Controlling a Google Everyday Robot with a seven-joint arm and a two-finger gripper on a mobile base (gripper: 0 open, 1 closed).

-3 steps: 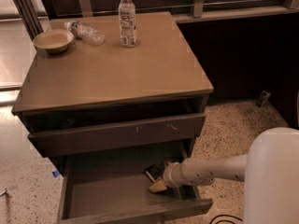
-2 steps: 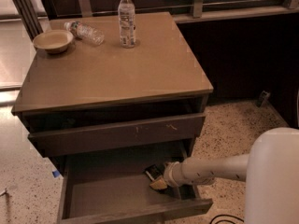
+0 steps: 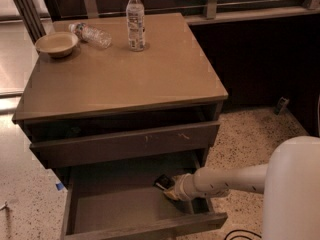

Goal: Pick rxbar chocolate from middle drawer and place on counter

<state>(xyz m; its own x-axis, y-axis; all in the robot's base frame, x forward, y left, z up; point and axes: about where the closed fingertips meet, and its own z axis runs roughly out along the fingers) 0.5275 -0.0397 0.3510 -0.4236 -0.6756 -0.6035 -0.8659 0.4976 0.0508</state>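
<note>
Unmoved gripper (image 3: 169, 193) closes on flat black rxbar chocolate (image 3: 162, 182) in middle drawer (image 3: 115, 211)

The robot's body (image 3: 295, 189) is a big, smooth, rounded shell of white colour, and no markings can be seen on it. From it goes one arm (image 3: 235, 180), a white round tube that looks a little greyer in the shadow. Near its end the arm has a wider white collar (image 3: 187, 186) with rings. After the collar comes the gripper (image 3: 169, 193), a small yellowish-tan part, inside the middle drawer (image 3: 115, 209), at the drawer's right side.
</note>
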